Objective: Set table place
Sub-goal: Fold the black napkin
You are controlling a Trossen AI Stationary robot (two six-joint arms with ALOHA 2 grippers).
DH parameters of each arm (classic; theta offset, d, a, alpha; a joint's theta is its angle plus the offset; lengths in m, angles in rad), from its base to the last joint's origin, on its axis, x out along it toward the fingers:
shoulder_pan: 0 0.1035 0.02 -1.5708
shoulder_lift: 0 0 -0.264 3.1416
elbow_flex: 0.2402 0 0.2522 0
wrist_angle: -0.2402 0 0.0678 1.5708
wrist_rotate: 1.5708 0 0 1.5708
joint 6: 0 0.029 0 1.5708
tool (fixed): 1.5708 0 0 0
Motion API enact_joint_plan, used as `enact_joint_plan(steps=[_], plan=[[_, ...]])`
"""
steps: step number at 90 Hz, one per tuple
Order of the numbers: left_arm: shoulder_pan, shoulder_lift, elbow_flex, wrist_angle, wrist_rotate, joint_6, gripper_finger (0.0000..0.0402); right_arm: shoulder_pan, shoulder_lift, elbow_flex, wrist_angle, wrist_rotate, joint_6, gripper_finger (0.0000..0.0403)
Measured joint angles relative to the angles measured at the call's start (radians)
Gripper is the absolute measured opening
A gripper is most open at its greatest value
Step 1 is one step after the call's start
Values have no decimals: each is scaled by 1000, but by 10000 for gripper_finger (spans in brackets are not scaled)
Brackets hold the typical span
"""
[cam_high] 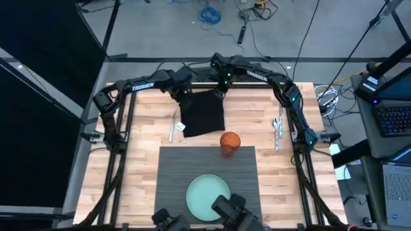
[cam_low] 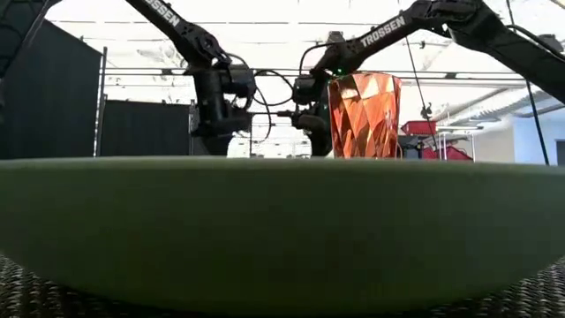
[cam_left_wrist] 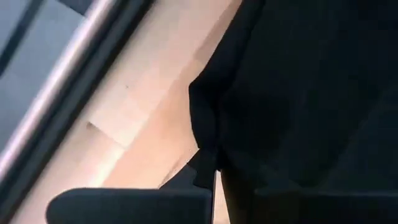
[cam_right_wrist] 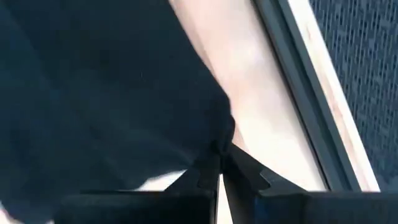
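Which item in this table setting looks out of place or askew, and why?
The black napkin stands out: it sits crooked at the table's far side, beyond the ribbed placemat, its far corners pinched by the left gripper and right gripper. The green plate and orange cup sit on the placemat.

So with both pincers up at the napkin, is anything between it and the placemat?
Yes. The orange glass stands on the placemat's far edge, just past the black napkin's near corner. The left pincer and right pincer each pinch a far corner. The green plate sits nearer.
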Motion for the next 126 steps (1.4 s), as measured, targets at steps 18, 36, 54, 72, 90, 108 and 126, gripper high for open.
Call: enact_joint_plan(steps=[18,36,54,72,90,108,126], plan=[[-7,-70,1,-19,45,0,0,-8,-4,14,-59,-8,-15,0],[-49,-77,2,-55,50,0,0,1,-31,13,-118,-68,-16,0],[-119,-77,2,-60,73,-10,0,31,-87,13,-165,-82,8,0],[-190,-81,2,-78,80,-42,0,77,-146,13,-210,-84,33,0],[-242,-123,1,-106,70,-85,0,135,-189,13,-244,-85,56,0],[-309,-211,1,-92,53,-117,0,200,-197,13,-271,-85,60,0],[-382,-238,1,-127,45,-172,0,271,-247,12,-273,-83,89,0]])
